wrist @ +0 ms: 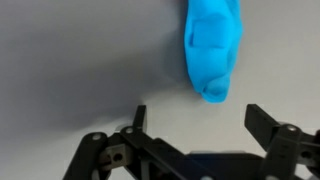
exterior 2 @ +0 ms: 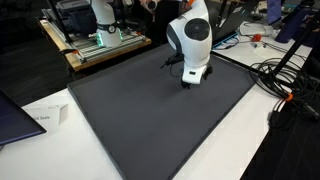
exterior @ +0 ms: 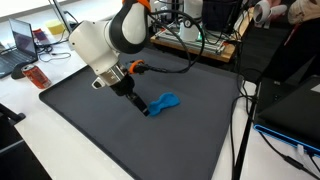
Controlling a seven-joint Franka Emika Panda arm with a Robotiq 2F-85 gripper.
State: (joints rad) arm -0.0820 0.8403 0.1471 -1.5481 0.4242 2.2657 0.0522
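holding: nothing. we see the hand (wrist: 197, 115) released, its two fingers (wrist: 139, 122) spread wide with only bare mat between them.
hand, pose: in an exterior view the hand (exterior: 142, 106) points down at a slant over the mat, its tips low and just beside the blue object.
blue object: we see a lumpy, soft-looking, bright blue object (wrist: 213, 50) lying flat on the mat. in the wrist view its near end sits just ahead of the gap between the fingers, closer to one finger than to the other, and neither finger touches it.
blue object, place: in an exterior view the blue object (exterior: 165, 102) lies well inside the mat, away from every corner and somewhat nearer the far edge than the near one.
mat: a dark grey mat (exterior: 100, 135) covers most of the white desk (exterior: 30, 165).
arm: the white arm (exterior: 105, 45) bends down from above. in an exterior view the arm (exterior 2: 192, 35) stands in front of the hand, and we cannot see the blue object there.
around: a laptop (exterior: 22, 42) and a small red-orange item (exterior: 36, 75) sit on the desk beyond one corner of the mat. cables (exterior 2: 285, 85) lie on the desk along one of its edges.
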